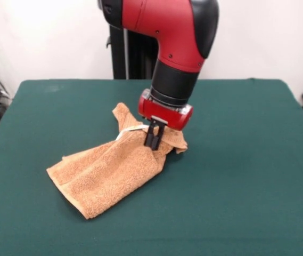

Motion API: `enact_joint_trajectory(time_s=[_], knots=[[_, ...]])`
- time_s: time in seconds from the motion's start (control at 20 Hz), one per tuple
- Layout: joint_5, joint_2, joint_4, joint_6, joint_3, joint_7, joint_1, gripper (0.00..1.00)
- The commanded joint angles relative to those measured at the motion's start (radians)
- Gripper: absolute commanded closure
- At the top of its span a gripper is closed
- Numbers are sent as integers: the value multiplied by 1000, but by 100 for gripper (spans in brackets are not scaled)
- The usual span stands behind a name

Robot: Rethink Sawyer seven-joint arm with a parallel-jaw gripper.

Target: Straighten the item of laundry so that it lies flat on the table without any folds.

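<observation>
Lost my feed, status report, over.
Gripper shut on towel, at its bunched end. Towel rumpled, not flat. Table: nothing in the way.

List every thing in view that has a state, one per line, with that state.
Orange-tan terry-cloth towel: rumpled and bunched, not flat; the end under the gripper is raised and gathered, the other end spreads on the table.
Small white tag: showing along the towel's raised edge.
Black gripper: down on the towel's bunched end, shut on the cloth.
Dark green felt-topped table: bears the towel.
</observation>
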Motion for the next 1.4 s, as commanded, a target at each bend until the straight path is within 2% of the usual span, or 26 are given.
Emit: enact_joint_trajectory(time_s=[0.05,0.15,0.4,0.7,0.85,0.95,1.2,1.4], knots=[[63,34,35,-59,63,178,-17,100],[77,31,40,-67,38,203,-2,100],[63,16,47,-41,51,171,-20,100],[13,-69,126,103,158,23,-128,100],[-4,-118,181,189,186,-26,-146,100],[1,-100,176,210,163,6,-106,100],[27,-34,145,242,162,61,-68,100],[41,-44,175,152,165,115,-67,100]])
